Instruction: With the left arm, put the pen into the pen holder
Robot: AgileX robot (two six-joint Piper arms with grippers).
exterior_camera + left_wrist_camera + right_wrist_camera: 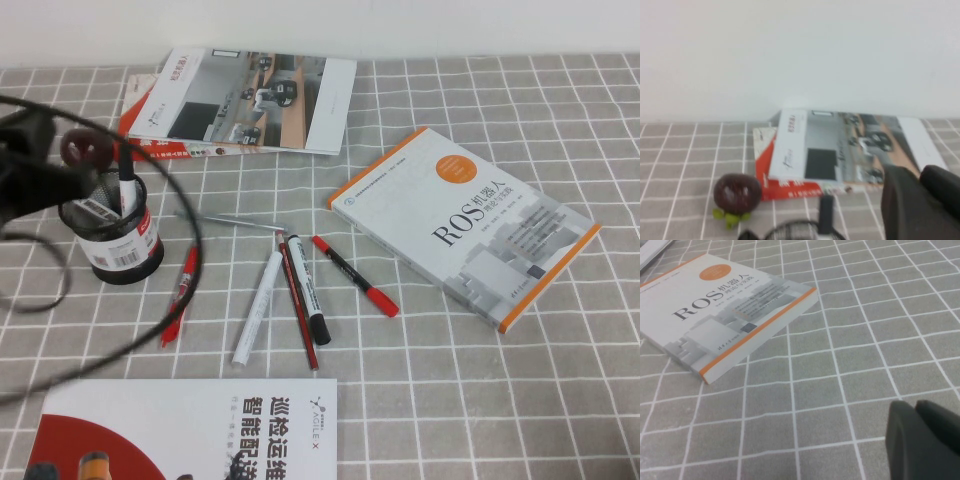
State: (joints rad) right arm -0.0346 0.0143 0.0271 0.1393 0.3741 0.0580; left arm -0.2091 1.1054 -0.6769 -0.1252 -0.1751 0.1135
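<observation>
The pen (125,190), with a white barrel and a black cap, stands upright inside the pen holder (112,240), a black mesh cup with a barcode label at the table's left. In the left wrist view the pen's black top (826,215) pokes above the holder's rim (790,231). My left gripper (920,185) is shut and empty; in the high view it is a dark blur (40,165) just left of the holder. My right gripper (914,412) is shut and empty, low over bare cloth near the ROS book.
A dark mangosteen (88,150) lies behind the holder. An all-white marker (257,307), a printed black-ended marker (308,290) and red pens (355,277) lie mid-table. The ROS book (465,225) is at the right, magazines (240,100) at the back, and a booklet (200,435) at the front.
</observation>
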